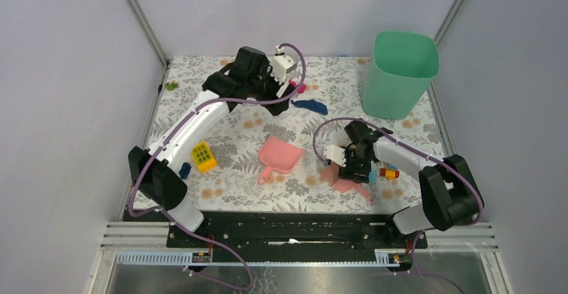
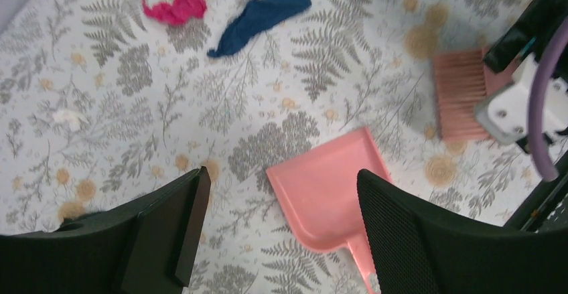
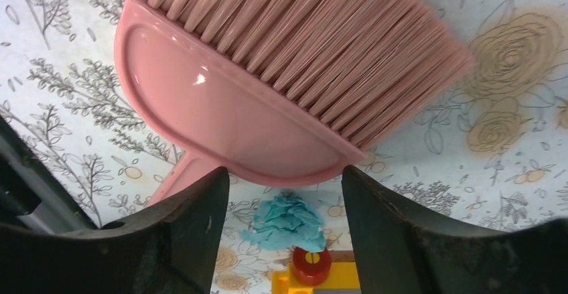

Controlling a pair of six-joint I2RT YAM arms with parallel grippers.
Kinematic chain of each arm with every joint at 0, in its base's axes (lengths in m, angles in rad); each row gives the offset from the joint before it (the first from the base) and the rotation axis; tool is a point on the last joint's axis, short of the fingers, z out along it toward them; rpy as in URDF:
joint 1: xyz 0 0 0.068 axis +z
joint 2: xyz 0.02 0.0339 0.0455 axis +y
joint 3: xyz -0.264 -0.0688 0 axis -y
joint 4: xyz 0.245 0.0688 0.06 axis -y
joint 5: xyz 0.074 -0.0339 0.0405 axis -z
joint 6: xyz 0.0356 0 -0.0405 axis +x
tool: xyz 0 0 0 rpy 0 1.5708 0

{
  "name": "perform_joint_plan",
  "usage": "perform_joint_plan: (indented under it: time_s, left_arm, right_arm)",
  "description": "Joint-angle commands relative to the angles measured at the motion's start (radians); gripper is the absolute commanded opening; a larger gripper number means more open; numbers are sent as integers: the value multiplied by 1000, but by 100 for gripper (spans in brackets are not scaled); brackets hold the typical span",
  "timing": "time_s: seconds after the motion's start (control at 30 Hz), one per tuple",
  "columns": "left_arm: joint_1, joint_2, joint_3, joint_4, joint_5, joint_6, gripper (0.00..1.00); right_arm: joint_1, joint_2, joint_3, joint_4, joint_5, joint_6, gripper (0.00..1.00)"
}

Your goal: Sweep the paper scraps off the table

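A magenta paper scrap (image 1: 301, 88) (image 2: 175, 6) and a long dark blue one (image 1: 310, 106) (image 2: 261, 16) lie on the table (image 1: 234, 133) toward the back. My left gripper (image 1: 280, 100) (image 2: 281, 234) hangs open and empty high above the pink dustpan (image 1: 280, 155) (image 2: 331, 197). Another dark blue scrap (image 1: 185, 169) lies at the near left. My right gripper (image 1: 351, 167) (image 3: 285, 203) is open just behind the head of the pink brush (image 1: 345, 185) (image 3: 268, 86). A cyan scrap (image 3: 288, 222) lies on the table between its fingers, untouched.
A green bin (image 1: 400, 73) stands at the back right. A yellow brick (image 1: 203, 157) lies left of the dustpan. A toy-brick vehicle (image 1: 388, 172) (image 3: 315, 270) sits beside the cyan scrap. A small green bit (image 1: 172, 86) lies at the far left edge.
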Motion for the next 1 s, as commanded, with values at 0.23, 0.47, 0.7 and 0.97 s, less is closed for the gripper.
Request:
perform_joint_plan:
  time_s: [0.23,0.47,0.7,0.97]
  left_arm:
    - [89,6,-26,-9,-50,21,86]
    - [100,2,-27,-9,-80,39,86]
    - [100,-2,-32,-7,-70,27,87]
    - [110,-7,-36,-7,-60,21,87]
  right_arm:
    - [16,168,98,199,22,195,51]
    - [-28,245,182,305,71,449,41]
    - [-81,185,286,162,-45,500,47]
    - [-80,50,144,84,1,405,38]
